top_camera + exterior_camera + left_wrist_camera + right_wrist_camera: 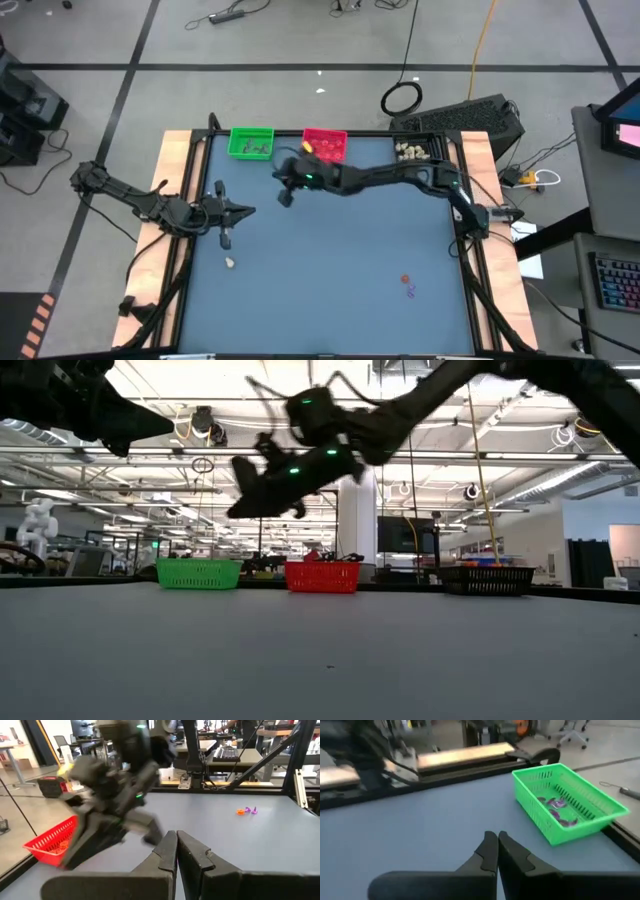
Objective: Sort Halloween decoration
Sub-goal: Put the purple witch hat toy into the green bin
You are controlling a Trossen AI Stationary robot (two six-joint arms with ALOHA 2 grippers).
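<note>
Right claw (284,197) pressed together on nothing, up in the air near the green tray (251,143) and red tray (324,144), well above the tabletop (340,260); empty fingers plain in its wrist view. Left claw (248,209) pressed together too, empty, parked at the left side over the tabletop.

Loose trinkets left to sort: a cream one (230,263) lying near the left claw, an orange one (405,279) and two purple ones (410,291) just beside each other toward the front right. Purple pieces (555,805) already in the green tray, orange ones in the red, cream ones in the black tray (412,151) at the far right.

Likely between picks, so next: choose one trinket, spread the fingers before coming down, descend straight over it, close low against the tabletop since each piece is far smaller than the claw. For the orange and purple group, best to approach from the outer side so one is not knocked by the other finger. Lift clear of tray walls before release, and match colour to tray
</note>
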